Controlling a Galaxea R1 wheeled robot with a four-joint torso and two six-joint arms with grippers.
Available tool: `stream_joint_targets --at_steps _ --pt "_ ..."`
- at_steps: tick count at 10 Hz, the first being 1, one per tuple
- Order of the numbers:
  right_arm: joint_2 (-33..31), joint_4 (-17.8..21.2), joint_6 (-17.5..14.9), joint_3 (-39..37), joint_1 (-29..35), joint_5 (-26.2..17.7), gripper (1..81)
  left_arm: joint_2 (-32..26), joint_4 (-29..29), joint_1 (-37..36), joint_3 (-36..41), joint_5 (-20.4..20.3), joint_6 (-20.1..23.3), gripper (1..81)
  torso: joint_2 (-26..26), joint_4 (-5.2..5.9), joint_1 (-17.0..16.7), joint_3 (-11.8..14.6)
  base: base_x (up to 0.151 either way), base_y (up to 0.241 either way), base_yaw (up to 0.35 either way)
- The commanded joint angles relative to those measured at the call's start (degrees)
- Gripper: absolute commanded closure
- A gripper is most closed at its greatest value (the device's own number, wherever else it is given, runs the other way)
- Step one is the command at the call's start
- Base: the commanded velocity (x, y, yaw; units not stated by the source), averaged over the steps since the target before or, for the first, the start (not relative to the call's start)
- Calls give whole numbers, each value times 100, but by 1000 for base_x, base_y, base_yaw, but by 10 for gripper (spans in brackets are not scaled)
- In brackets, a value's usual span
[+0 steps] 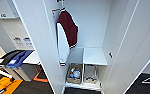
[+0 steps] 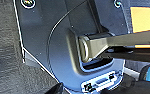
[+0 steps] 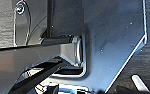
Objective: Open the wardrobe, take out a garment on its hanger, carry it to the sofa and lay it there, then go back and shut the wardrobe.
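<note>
Wardrobe stands open for access; we note a maroon jacket hanging inside; both jaws open.

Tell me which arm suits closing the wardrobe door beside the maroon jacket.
Probably left: that wardrobe door stands open on the robot's left, so the right arm would have to cross over.

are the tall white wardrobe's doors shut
No, the tall white wardrobe stands open, with a maroon jacket with white sleeves hanging inside.
</note>
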Motion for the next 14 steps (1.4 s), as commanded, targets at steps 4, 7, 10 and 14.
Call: stream_joint_targets --at_steps 4,7,10,14 --pt "121 -91 -61 87 140 -439 10 -67 -31 -183 -26 190 -41 10 4 0 14 -2 106 0 0" --pt "121 -100 -61 70 157 -439 10 -67 -31 -183 -18 190 -41 10 6 0 21 -2 0 0 0" --pt "121 -109 -70 61 149 -439 10 -67 -31 -183 -27 190 -41 10 4 0 12 -2 53 0 0" --pt "121 -109 -70 61 140 -439 10 -67 -31 -183 -18 190 -41 10 4 0 12 -2 82 0 0"
